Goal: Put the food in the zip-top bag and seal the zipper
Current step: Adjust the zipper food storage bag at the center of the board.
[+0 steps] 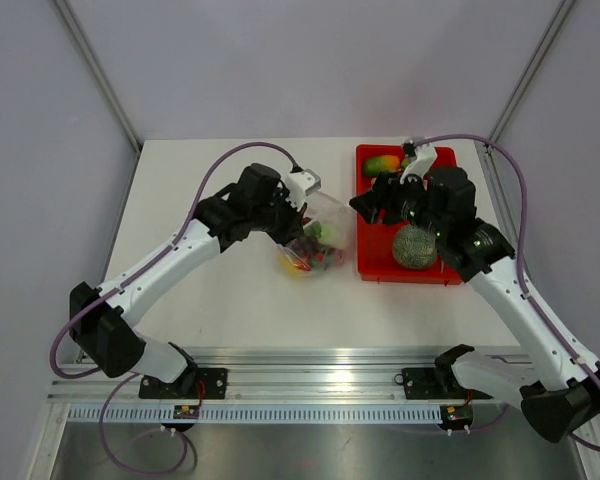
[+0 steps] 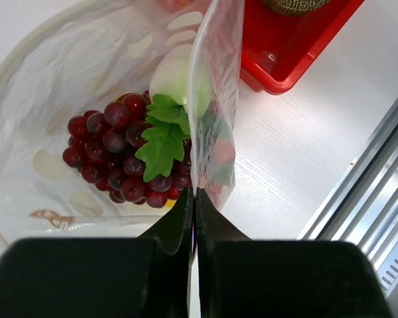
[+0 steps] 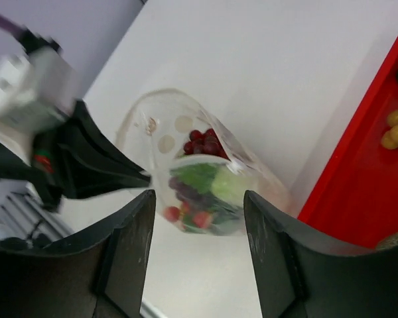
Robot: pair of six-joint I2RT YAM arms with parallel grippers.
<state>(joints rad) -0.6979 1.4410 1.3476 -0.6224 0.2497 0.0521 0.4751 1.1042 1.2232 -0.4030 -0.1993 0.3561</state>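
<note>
Well, I see the zip-top bag lying near the middle of the bench. It is just beside the left wall of the red tray, which sits toward the far right corner. The bag is clear and crinkly, and it looks puffed up. I can see right through it to the food inside.

From the left wrist view, the biggest piece is a bunch of dark purple grapes with a green leaf on top. Behind the leaf is a pale green round piece. A bit of yellow peeks out under the grapes, and some red and green bits sit behind the plastic on the right. I cannot pick out the zipper strip itself.

The left gripper is at the bag's edge on the side facing the far left corner. Its two black fingers are pressed together with a thin sheet of the bag's plastic pinched between them. The sheet stands up straight out of the tips.

The right gripper hangs over the left part of the tray and looks toward the bag. Its fingers are wide apart with nothing between them, and it is not touching the bag.

In the tray I see a netted melon near the front and a mango at the far end.
</note>
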